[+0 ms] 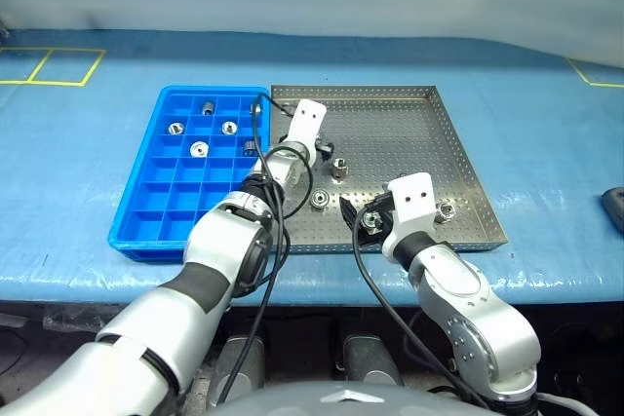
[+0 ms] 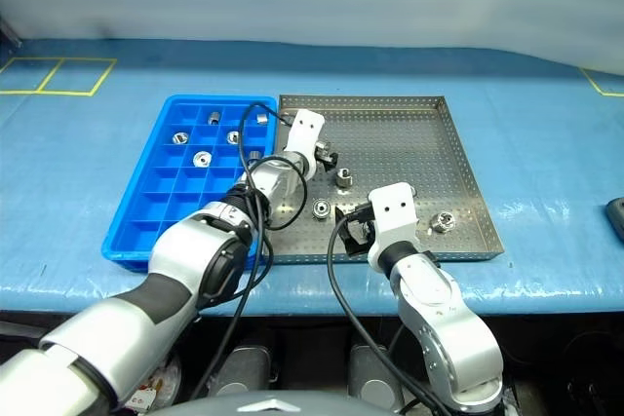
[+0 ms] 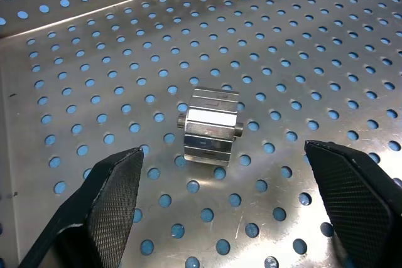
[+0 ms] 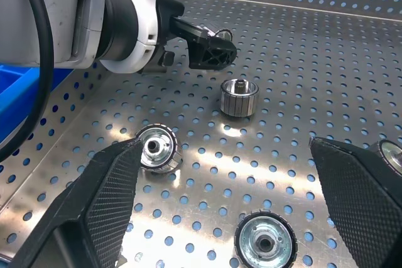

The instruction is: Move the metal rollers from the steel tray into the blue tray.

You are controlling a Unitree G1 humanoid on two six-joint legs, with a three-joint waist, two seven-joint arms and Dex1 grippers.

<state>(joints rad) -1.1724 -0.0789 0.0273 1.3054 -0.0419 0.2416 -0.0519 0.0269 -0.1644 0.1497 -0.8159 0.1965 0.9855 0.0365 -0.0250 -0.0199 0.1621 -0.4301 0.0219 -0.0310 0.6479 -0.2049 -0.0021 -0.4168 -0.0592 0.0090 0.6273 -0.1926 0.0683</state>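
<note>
Metal rollers split between two trays on the blue-covered table [image 1: 78,192]: on the steel tray [image 1: 458,158], at least five still loose on the perforated floor, among them one lying on its side [image 3: 210,127] just ahead of the left gripper [image 3: 239,202], fingers spread wide and empty around it. In the blue tray [image 1: 146,216], roughly five already dropped into far compartments, e.g. [image 1: 199,149]. Right gripper [image 4: 248,199] low over the near rollers, fingers likewise spread, nothing pinched; about half done by the look of it

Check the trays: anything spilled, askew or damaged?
Nothing stands out. Rollers lie scattered inside the steel tray, a few sit in blue tray compartments; none on the table.
</note>
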